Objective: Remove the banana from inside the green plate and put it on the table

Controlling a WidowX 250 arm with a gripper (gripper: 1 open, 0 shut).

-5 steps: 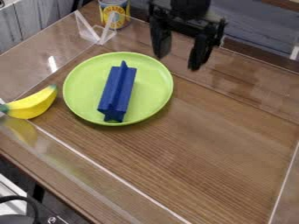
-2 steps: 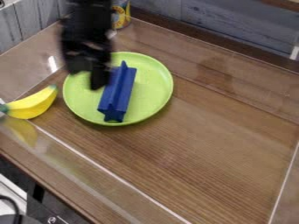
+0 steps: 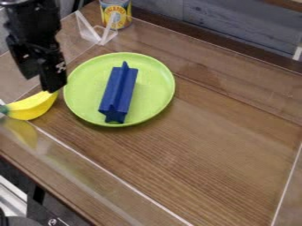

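In the camera view, the claw (image 3: 45, 74) is seen swung from the far right to the left, spread and empty just above the banana (image 3: 33, 104), which lies on the table (image 3: 200, 132) beside the green plate (image 3: 154, 79), so grasping seems next.

– Where's the banana (image 3: 32, 105) relative to the green plate (image 3: 156, 82)?
– Left of it, on the table (image 3: 213, 150), just beside the rim.
– And inside the plate?
– A ridged block (image 3: 118, 89). A can (image 3: 115, 12) stands behind the plate.
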